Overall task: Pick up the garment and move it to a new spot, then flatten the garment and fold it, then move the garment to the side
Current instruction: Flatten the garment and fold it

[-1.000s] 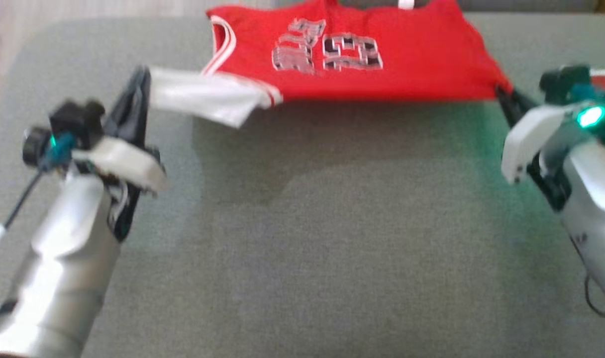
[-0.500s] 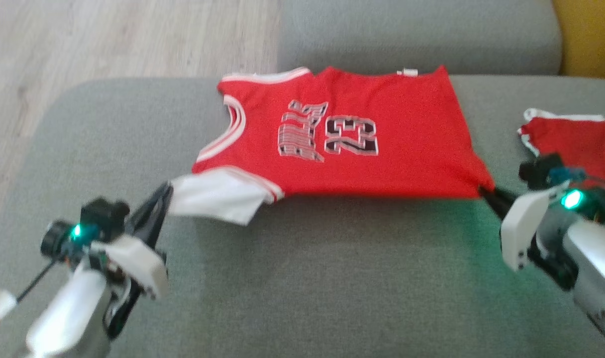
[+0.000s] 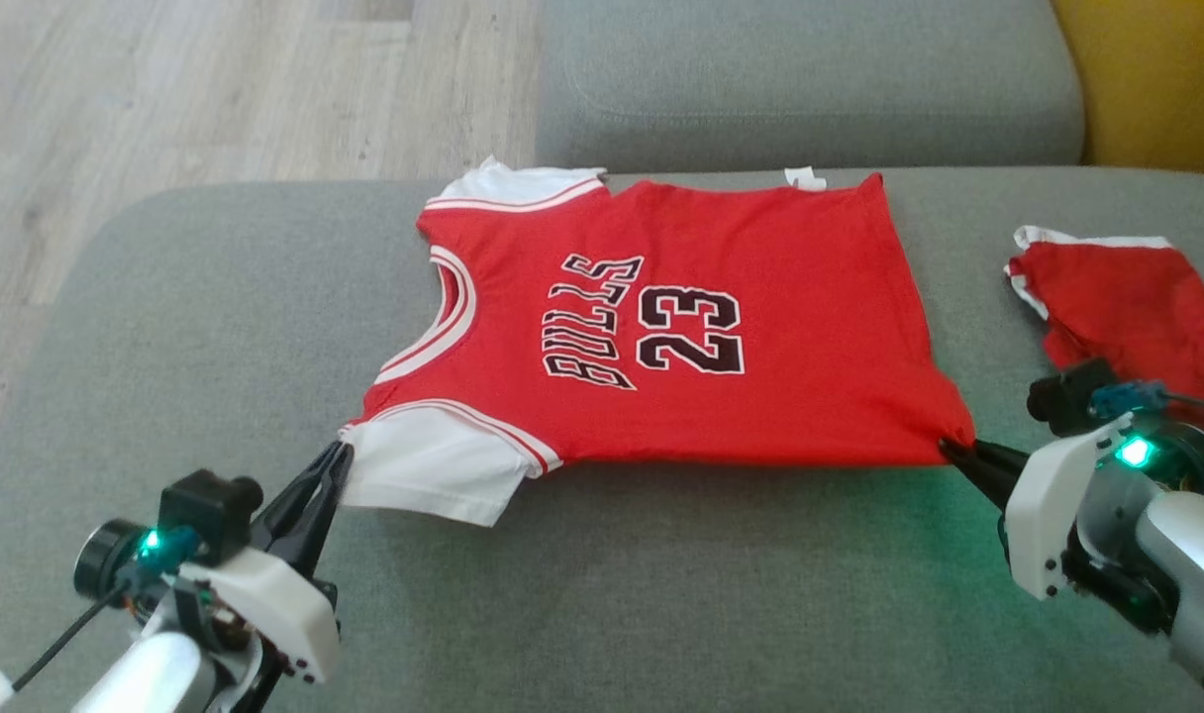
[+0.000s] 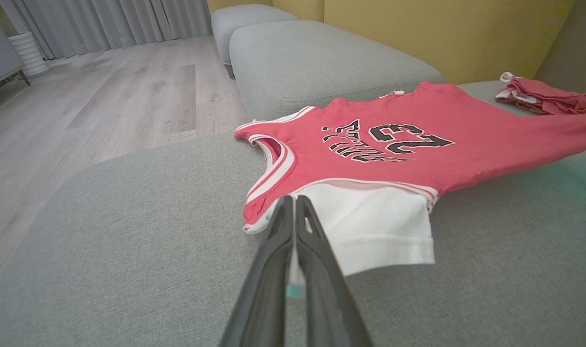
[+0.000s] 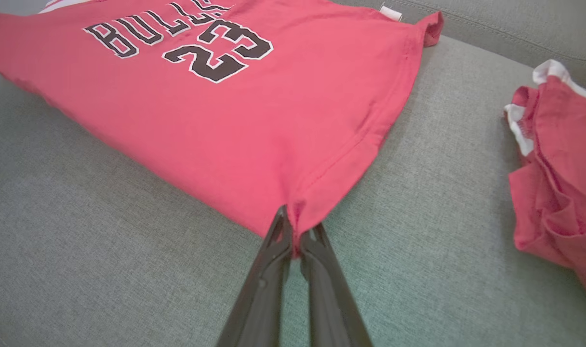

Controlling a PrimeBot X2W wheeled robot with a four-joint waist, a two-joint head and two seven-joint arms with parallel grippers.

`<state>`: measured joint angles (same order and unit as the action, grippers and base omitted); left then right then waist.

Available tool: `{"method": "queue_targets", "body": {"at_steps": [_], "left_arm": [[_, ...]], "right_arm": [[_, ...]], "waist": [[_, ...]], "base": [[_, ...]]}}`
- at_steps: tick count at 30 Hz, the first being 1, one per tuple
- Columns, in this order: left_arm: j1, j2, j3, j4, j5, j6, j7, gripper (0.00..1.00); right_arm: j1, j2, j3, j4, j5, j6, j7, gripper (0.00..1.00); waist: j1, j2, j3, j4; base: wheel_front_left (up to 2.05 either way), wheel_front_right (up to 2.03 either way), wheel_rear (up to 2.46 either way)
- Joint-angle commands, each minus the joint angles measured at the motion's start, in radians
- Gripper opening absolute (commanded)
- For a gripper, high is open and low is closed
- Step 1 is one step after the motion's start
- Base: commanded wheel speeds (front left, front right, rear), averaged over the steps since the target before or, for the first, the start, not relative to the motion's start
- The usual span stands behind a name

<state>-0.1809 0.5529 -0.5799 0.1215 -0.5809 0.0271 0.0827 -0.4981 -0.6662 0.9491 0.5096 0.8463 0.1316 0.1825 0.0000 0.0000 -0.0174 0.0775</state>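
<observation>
The garment (image 3: 681,347) is a red jersey with white sleeves and black "BULLS 23" print, spread across the grey cushion (image 3: 602,594). My left gripper (image 3: 340,458) is shut on the near white sleeve's edge (image 4: 370,226), which hangs slightly lifted. My right gripper (image 3: 949,451) is shut on the near hem corner, pulling the cloth (image 5: 254,120) taut. In the wrist views each gripper's fingers (image 4: 293,212) (image 5: 293,231) pinch fabric between closed tips.
A second red and white cloth (image 3: 1127,307) lies bunched at the cushion's right (image 5: 558,178). Another grey cushion (image 3: 810,79) sits behind, wooden floor (image 3: 216,89) at far left, a yellow sofa backrest at far right.
The camera has tilted up, so the whole picture shifted down. Both grippers still hold the jersey, which now lies lower in the picture.
</observation>
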Motion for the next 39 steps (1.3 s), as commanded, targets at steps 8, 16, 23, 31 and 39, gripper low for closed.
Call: {"method": "queue_targets", "body": {"at_steps": [8, 16, 23, 31, 39], "left_arm": [[-0.221, 0.041, 0.057, 0.028, 0.029, -0.023, 0.029, 0.0], [-0.425, 0.024, 0.021, 0.214, 0.076, -0.09, 0.061, 0.0], [-0.585, -0.011, -0.037, 0.393, 0.123, -0.131, 0.057, 0.0], [-0.723, -0.052, -0.089, 0.544, 0.154, -0.149, 0.025, 0.0], [-0.857, -0.136, -0.035, 0.672, 0.158, -0.072, -0.252, 1.0]], "right_arm": [[-0.098, 0.012, -0.051, -0.006, -0.017, -0.001, 0.004, 0.0], [-0.193, 0.079, -0.07, 0.066, -0.025, -0.001, 0.024, 0.0], [-0.283, 0.134, -0.057, 0.136, -0.04, -0.001, 0.03, 0.0], [-0.368, 0.172, -0.034, 0.197, -0.056, -0.001, 0.024, 0.0], [-0.444, 0.224, -0.102, 0.303, -0.081, -0.001, -0.139, 1.0]], "waist": [[0.0, 0.0, 0.109, -0.017], [0.0, 0.0, 0.181, -0.036], [0.0, 0.0, 0.242, -0.052], [0.0, 0.0, 0.304, -0.063], [0.0, 0.0, 0.325, -0.068]], "base": [[0.0, 0.0, 0.0], [0.0, 0.0, 0.0], [0.0, 0.0, 0.0], [0.0, 0.0, 0.0], [0.0, 0.0, 0.0]]}}
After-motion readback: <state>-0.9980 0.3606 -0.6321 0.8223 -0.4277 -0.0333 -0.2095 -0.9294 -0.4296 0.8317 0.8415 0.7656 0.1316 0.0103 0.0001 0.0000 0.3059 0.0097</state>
